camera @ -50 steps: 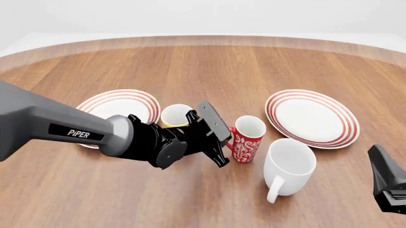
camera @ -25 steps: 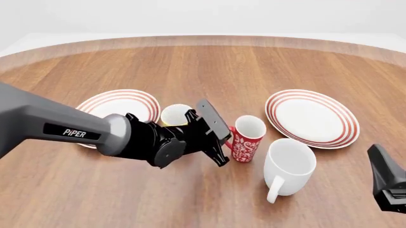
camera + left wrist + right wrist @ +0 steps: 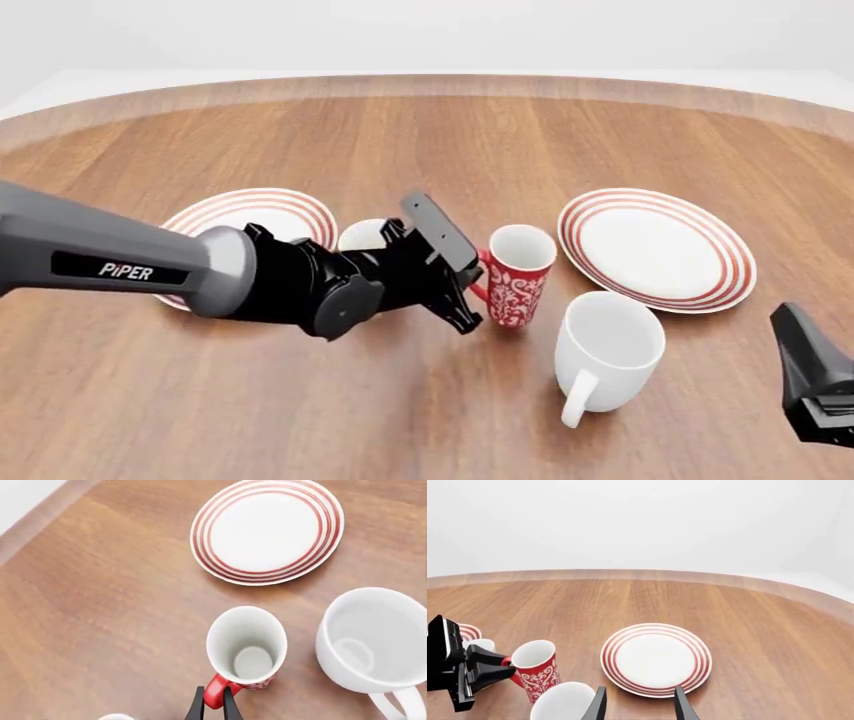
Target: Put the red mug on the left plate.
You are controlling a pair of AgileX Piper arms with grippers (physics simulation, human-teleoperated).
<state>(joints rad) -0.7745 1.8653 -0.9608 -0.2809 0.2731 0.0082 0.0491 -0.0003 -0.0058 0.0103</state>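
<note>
front view: the wooden surface (image 3: 441,140) carries everything, and the left arm (image 3: 120,262), marked "piper" in white letters, is stretched across it so that its gripper (image 3: 470,283) can reach the mug's handle side. behind that arm the left plate (image 3: 234,220) lies partly hidden, with the yellow mug (image 3: 358,236) just beside it; the right plate (image 3: 657,247) lies well apart on the other side. the white mug (image 3: 607,352) stands near the red mug (image 3: 517,275), which appears slightly tilted, between the two plates and not on either. in the left wrist view the handle (image 3: 217,692) is pinched between the two fingers. the right gripper (image 3: 639,704) is held spread and idle, low by the near edge.
</note>
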